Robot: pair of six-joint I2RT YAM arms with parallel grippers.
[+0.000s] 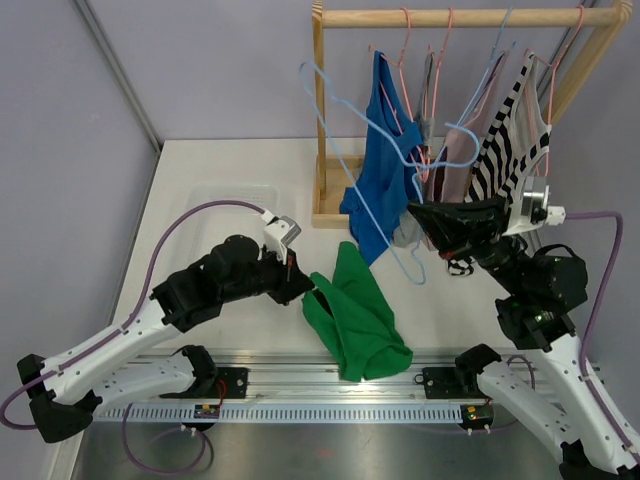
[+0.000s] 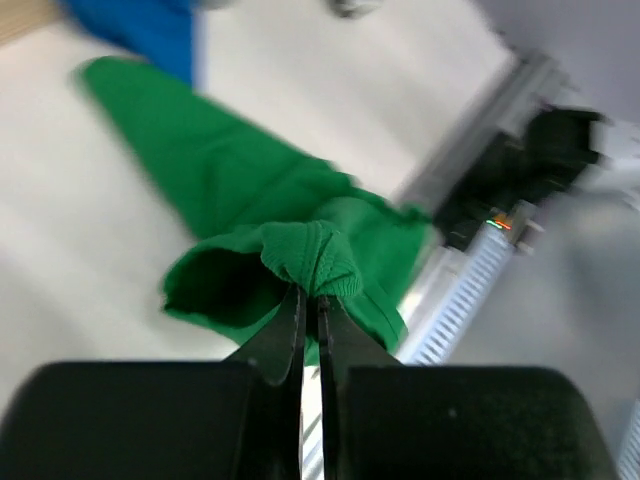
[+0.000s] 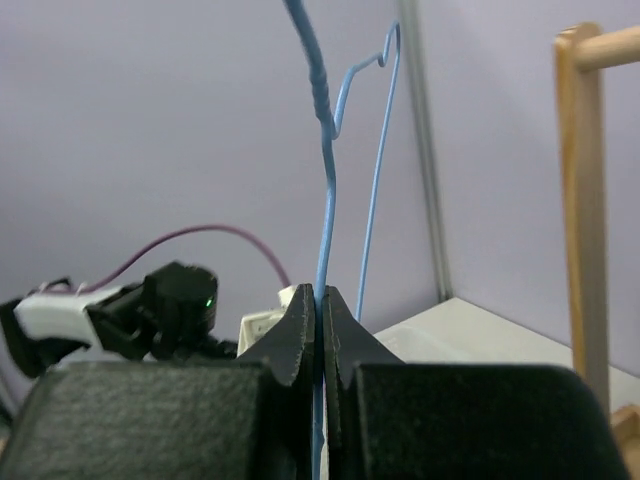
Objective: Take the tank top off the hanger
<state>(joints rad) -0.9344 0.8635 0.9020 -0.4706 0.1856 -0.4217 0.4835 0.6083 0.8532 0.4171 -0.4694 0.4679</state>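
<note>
Left fingers (image 2: 282, 338) are pinching an edge of bunched green knit tank top (image 2: 250, 190), open white counter (image 2: 90, 260) beyond; right fingers (image 3: 296, 340) are clamping thin blue wire hanger (image 3: 326, 200), contact point visible.

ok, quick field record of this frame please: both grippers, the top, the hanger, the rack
left gripper: shut on green tank top, pinching a bunched edge
right gripper: shut on blue hanger, on its wire
tank top: partly lifted off table, appears free of the hanger
hanger: bare, held up off the table
rack: wooden, other garments hanging on it
</note>
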